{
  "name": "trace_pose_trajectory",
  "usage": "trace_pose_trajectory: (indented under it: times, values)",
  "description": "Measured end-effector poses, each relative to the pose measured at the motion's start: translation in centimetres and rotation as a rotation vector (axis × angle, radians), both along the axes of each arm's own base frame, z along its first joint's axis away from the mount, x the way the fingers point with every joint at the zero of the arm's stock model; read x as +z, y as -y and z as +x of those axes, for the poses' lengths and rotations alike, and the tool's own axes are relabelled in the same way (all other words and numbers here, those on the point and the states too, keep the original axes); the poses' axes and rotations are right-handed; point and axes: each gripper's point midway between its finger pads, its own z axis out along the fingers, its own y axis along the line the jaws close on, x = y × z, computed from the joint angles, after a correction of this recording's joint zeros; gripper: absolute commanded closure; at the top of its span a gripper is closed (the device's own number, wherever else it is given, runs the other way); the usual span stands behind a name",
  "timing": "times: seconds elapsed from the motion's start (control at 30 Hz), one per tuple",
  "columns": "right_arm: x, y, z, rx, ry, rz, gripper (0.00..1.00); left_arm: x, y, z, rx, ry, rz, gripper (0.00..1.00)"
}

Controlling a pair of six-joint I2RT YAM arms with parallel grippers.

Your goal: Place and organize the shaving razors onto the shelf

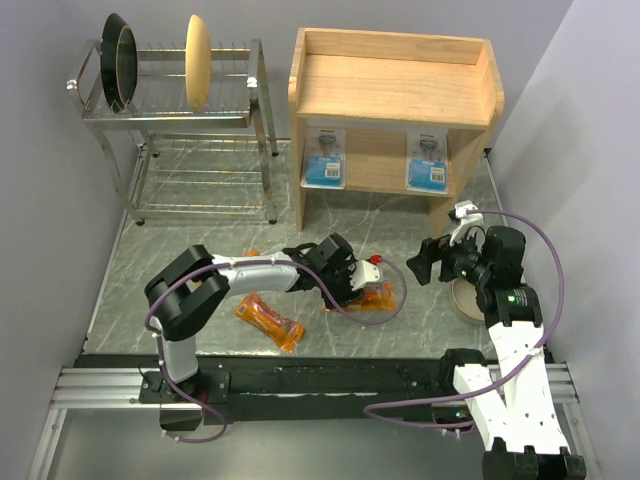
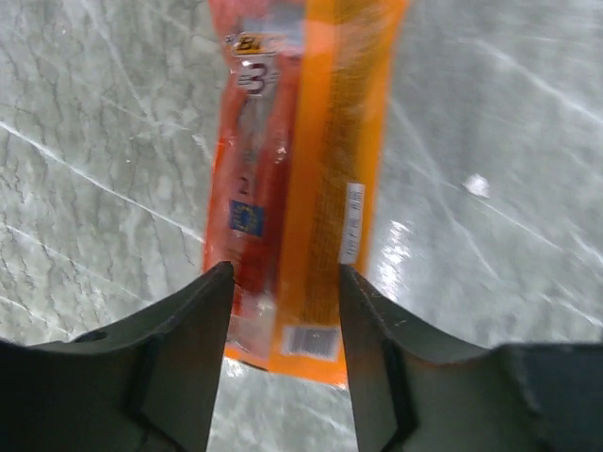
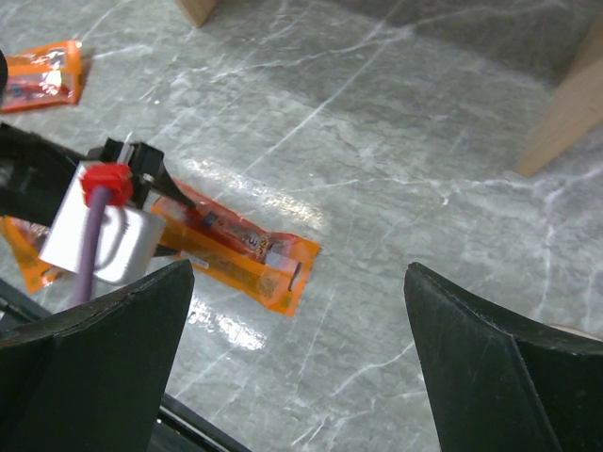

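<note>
Orange packet lies flat on the marble table, and we see the left gripper spread astride it, fingers over its long edges. Our right gripper hangs wide apart above open marble nearby. Two blue-and-white cards stand in the lower tier of the shelf.

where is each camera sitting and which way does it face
top external: high behind the arm bases, looking down on the table, shelf, left arm and right arm.
left wrist: on the left arm, looking down past its open left tool at an orange packet.
right wrist: on the right arm, looking down and leftward between the fingers of its open right tool.
shared: the right wrist and top views also show that orange packet, under the left tool.
</note>
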Motion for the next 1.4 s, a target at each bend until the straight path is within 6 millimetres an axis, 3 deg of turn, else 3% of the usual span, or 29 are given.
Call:
trace_pose_trajectory:
  times: [0.13, 0.27, 0.37, 0.47, 0.6, 0.77, 0.97, 1.1, 1.23, 1.4]
  values:
    - [-0.1, 0.4, 0.1, -0.037, -0.012, 0.005, 0.0, -0.9, 0.6, 1.0, 0.04, 0.01, 0.023, 0.66]
    - [-0.2, 0.3, 0.2, -0.051, -0.03, 0.024, 0.0, -0.6, 1.0, 1.4, 0.06, 0.009, 0.011, 0.83]
    - [-0.4, 0.3, 0.3, -0.057, -0.043, 0.033, 0.0, -0.3, 1.2, 1.2, 0.065, -0.014, 0.005, 0.89]
    - [-0.2, 0.3, 0.3, -0.06, -0.05, 0.037, 0.0, 2.1, 1.8, 1.2, 0.072, -0.066, -0.075, 0.92]
    - [1.0, 0.5, 0.0, -0.086, -0.051, 0.046, 0.0, 7.7, 1.1, 2.0, 0.129, -0.186, -0.247, 0.94]
    - [4.3, 0.4, 0.0, -0.125, -0.026, 0.094, 0.0, 18.5, -0.6, 4.2, 0.186, -0.226, -0.531, 0.97]
    - [7.7, -0.6, 0.1, -0.075, 0.009, 0.136, 0.0, 28.5, -0.7, 3.0, 0.075, -0.258, -0.821, 0.99]
    - [11.3, -1.9, 0.0, 0.005, 0.058, 0.18, 0.0, 33.0, -0.8, 2.3, 0.018, -0.287, -0.96, 0.99]
    - [14.8, -4.3, -0.6, 0.151, 0.088, 0.283, 0.0, 35.2, -1.4, 2.6, 0.015, -0.318, -1.032, 0.99]
    - [17.3, -6.4, -0.4, 0.29, 0.102, 0.398, 0.0, 38.0, -1.2, 3.9, -0.04, -0.34, -1.077, 0.99]
